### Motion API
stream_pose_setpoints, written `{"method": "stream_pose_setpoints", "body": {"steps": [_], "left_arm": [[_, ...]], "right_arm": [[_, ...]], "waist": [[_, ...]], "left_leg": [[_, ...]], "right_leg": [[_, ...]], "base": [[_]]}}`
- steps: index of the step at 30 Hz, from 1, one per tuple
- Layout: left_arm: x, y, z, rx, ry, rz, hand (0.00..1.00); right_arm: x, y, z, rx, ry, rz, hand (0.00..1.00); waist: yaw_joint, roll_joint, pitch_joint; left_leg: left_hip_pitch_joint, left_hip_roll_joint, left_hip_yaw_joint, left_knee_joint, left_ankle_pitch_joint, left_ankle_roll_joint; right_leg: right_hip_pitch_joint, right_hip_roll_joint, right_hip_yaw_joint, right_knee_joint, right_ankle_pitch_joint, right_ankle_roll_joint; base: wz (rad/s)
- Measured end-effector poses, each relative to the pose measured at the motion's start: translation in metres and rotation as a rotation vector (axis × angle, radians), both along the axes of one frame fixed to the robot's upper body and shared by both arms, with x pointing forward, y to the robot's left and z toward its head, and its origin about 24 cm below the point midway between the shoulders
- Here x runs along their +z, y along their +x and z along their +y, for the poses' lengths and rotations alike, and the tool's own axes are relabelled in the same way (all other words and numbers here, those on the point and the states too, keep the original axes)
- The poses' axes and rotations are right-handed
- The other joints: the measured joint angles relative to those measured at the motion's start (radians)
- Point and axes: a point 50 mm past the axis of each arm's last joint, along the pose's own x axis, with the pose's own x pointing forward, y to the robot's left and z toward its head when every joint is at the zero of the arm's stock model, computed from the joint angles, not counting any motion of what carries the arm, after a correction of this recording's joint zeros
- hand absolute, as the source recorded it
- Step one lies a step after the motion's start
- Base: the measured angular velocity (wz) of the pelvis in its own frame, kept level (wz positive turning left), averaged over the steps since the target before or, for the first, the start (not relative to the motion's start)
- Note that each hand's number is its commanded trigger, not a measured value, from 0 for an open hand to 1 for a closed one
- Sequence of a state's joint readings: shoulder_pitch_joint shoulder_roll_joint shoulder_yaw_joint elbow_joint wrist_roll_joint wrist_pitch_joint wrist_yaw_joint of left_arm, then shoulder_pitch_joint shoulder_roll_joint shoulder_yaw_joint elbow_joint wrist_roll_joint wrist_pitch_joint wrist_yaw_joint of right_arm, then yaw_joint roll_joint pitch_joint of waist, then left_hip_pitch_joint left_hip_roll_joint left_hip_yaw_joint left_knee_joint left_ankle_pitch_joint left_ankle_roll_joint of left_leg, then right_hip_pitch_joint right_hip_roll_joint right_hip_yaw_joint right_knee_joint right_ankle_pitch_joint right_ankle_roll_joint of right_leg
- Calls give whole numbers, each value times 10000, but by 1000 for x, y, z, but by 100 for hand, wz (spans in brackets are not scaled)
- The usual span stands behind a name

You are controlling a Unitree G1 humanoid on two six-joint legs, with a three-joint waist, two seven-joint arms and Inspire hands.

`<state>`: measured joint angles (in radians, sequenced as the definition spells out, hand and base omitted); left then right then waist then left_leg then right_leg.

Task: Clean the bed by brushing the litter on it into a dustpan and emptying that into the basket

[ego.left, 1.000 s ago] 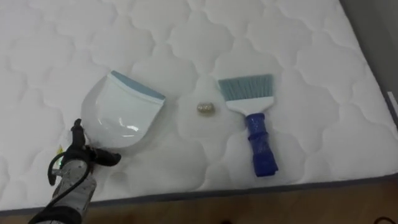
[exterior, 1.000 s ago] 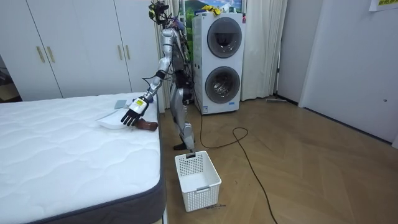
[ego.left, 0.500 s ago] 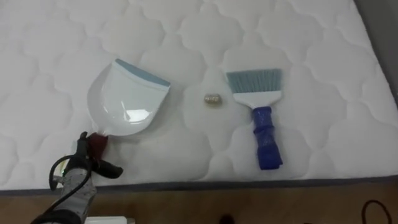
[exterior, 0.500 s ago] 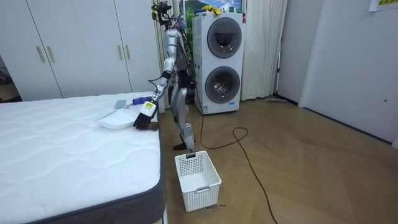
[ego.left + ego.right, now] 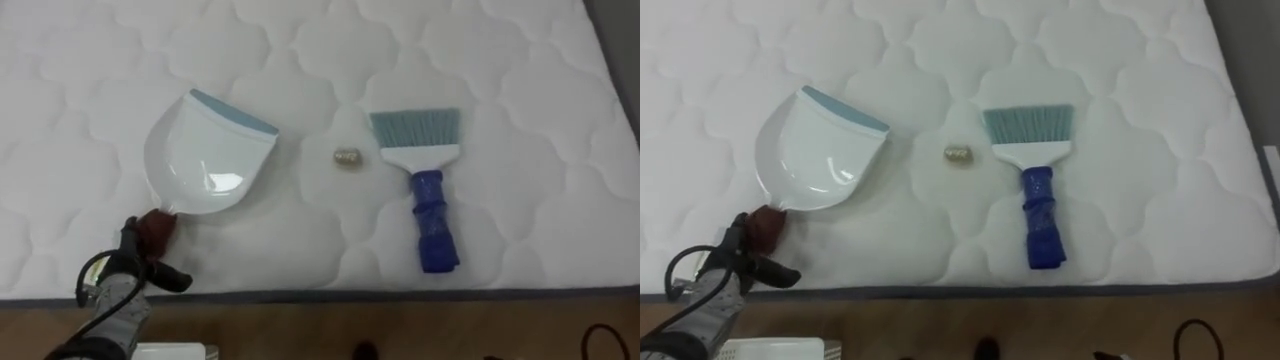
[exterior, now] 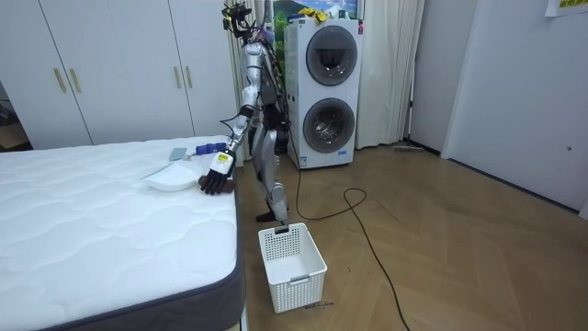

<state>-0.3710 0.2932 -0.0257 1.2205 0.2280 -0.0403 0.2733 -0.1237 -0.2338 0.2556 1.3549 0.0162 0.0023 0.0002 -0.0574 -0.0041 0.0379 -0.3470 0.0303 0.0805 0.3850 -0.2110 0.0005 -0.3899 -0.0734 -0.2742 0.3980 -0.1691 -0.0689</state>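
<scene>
A white dustpan (image 5: 205, 155) with a blue lip lies on the white quilted mattress (image 5: 90, 70), its brown handle (image 5: 155, 228) pointing at the near bed edge. To its right rests a small crumpled bit of litter (image 5: 347, 157). Further right lies a brush (image 5: 430, 190) with a blue handle and pale blue bristles. My left hand (image 5: 128, 247) sits right at the end of the dustpan handle, fingers loose and thumb sticking out to the right. In the room view the left hand (image 6: 216, 176) hangs over the handle at the bed's edge.
I stand at the bed's side. A white slatted basket (image 6: 292, 265) sits on the wooden floor by the bed corner. Behind me are a stacked washer and dryer (image 6: 326, 92). The mattress's dark edge (image 5: 400, 295) runs along the bottom of the eye view.
My left hand has drawn back from over the dustpan to the handle's end at the bed edge. The eye views have shifted with the head.
</scene>
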Motion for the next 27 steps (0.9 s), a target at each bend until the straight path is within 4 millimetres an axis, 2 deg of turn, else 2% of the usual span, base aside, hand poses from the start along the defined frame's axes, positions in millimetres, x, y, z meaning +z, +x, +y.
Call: {"method": "stream_pose_setpoints", "body": {"steps": [6, 8, 11, 18, 19, 20, 21, 27], "left_arm": [[7, 6, 5, 65, 360, -308, 0], [9, 7, 6, 161, 684, -467, 0], [16, 13, 9, 379, 1035, -836, 0], [21, 18, 12, 636, 1384, -1036, 0], [21, 18, 12, 637, 1491, -1009, 26], [22, 20, 11, 572, 1611, -1018, 58], [24, 21, 10, 550, 1661, -1058, 100], [29, 25, 11, 797, 2239, -1279, 100]], "right_arm": [[0, -2, -1, -55, -125, 10, 0], [0, -3, -1, -21, -295, 4, 0], [-1, -3, 0, 135, -324, 47, 0], [-3, -11, 1, 308, -370, 396, 0], [-4, -12, 1, 419, -385, 465, 0], [-4, -12, 2, 443, -382, 492, 0], [-4, -12, 2, 460, -382, 488, 0], [-4, -11, 4, 626, -378, 490, 0]], "waist": [[-25, -141, 15], [-151, -168, 22], [-185, -256, 64], [-224, -254, 82], [-239, -239, 92], [-283, -215, 104], [-291, -204, 111], [-316, -172, 136]], "left_leg": [[-686, 36, 20, 406, 1, 4], [-1002, 69, 25, 615, 0, 3], [-1344, 98, 22, 751, 0, 3], [-1670, 112, -4, 989, -1, 5], [-1688, 109, -27, 999, -2, 6], [-1763, 114, -20, 1025, -2, 7], [-1834, 116, -20, 1064, -2, 8], [-2136, 107, -2, 1331, -19, 34]], "right_leg": [[-605, -3, 45, 196, 23, -40], [-842, 6, 34, 266, 38, -64], [-1169, 17, 32, 352, 72, -122], [-1415, 42, 32, 389, 143, -151], [-1423, 36, 30, 396, 147, -149], [-1492, 32, 27, 410, 148, -147], [-1543, 32, 25, 419, 151, -145], [-1862, -44, 40, 732, 145, -163]], "base": [[0], [2], [1], [0], [0], [0], [0], [0]]}}
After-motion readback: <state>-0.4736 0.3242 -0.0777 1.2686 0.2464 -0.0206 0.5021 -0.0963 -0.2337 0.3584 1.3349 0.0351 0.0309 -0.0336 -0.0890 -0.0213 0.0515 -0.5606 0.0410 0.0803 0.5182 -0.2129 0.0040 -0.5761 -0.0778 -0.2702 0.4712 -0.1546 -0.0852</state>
